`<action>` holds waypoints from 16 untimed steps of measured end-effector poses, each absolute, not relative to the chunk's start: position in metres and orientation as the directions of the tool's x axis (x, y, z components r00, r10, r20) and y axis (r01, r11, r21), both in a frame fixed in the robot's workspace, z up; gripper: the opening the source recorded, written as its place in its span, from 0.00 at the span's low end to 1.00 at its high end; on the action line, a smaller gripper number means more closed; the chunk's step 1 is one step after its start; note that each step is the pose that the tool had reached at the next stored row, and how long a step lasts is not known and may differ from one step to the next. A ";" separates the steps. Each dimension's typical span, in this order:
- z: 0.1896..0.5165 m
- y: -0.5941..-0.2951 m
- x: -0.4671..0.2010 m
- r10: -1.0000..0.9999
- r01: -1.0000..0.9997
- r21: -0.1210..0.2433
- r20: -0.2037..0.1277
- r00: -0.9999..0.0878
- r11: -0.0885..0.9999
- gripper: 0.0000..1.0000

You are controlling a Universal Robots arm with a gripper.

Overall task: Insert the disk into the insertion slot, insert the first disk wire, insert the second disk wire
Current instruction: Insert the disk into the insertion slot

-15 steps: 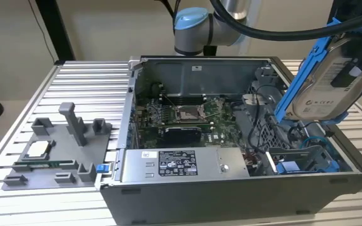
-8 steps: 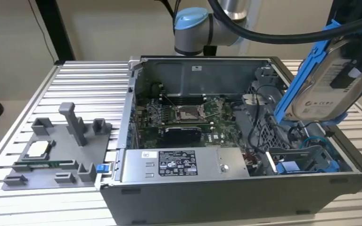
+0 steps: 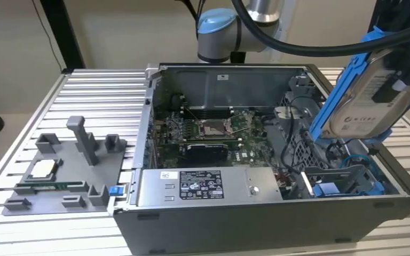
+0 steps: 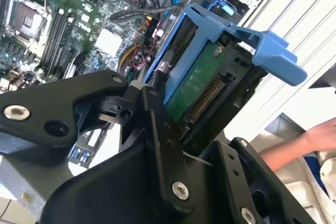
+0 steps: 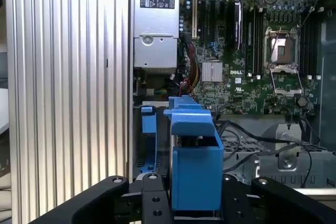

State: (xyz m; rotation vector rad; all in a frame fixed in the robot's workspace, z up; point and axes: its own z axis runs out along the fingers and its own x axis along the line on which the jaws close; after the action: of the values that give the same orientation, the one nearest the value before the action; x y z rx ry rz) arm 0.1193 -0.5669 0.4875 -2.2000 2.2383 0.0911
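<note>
One disk (image 3: pixel 365 101) clamped edge-on in gripper (image 5: pixel 195 205) | hangs above case (image 3: pixel 262 218), exterior view's right | insertion slot (image 3: pixel 337 178) below, not yet entered | upright hold likely aligns it for slot entry

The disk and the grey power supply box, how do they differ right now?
Pose: the disk hangs upright above the computer case, clamped in the gripper; the power supply box lies flat inside it. Frame: the disk sits in a bright blue plastic carrier; the power supply box is bare grey metal. Label: the disk's is mostly white, the power supply box's mainly dark. Both are grey, rectangular and labelled.
</note>
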 end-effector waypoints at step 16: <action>0.473 -0.568 0.120 -0.999 -0.999 0.040 -0.042 -0.018 0.016 0.00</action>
State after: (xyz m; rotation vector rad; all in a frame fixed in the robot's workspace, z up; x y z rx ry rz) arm 0.1197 -0.5682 0.4731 -2.1999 2.2383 0.0911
